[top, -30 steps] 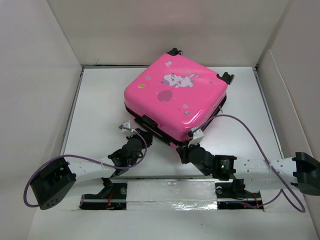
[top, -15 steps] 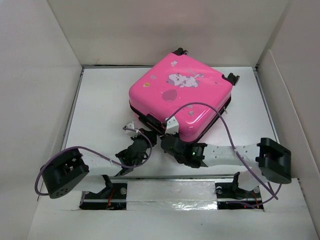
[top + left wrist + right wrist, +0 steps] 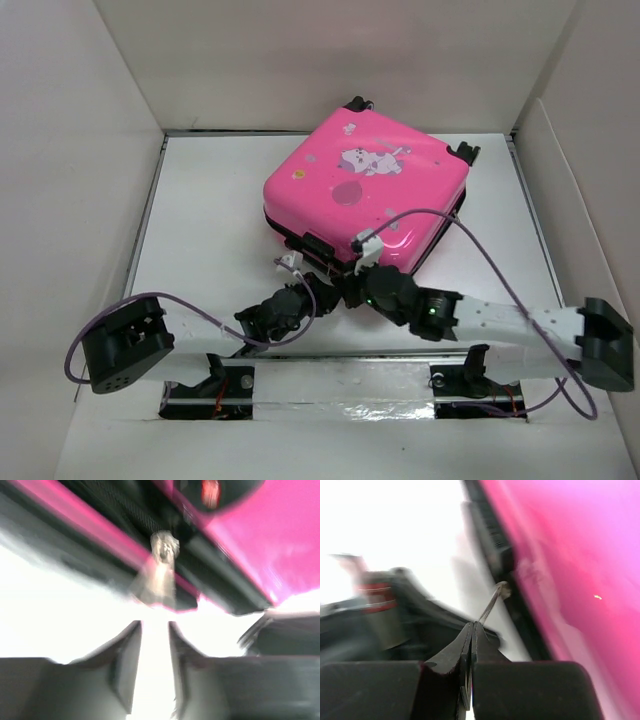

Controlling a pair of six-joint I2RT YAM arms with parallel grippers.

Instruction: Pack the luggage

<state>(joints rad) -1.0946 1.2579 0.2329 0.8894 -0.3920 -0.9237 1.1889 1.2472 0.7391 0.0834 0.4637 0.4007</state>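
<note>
Though blurred in its wrist view, plainly pressed together at the right claw [image 3: 471, 626], pinching the thin silver metal zipper pull [image 3: 492, 605] by its tip. Slanting up and to the right from that pinch to the dark zipper track [image 3: 487, 530] just beyond. Spread apart at the left claw [image 3: 155, 627], holding nothing, with another pale silvery zipper tab [image 3: 161, 572] straight ahead, apart from the fingers. Beyond both, lying flat and closed on the white table [image 3: 200, 200], nearer its far and right edges: the squarish bright pink hard-shell suitcase [image 3: 365, 185], one flank slanted toward the near edge. Likely next: drawing the pinched pull lengthwise along that flank's track rather than away from it, with the right arm on it and the left merely close.
</note>
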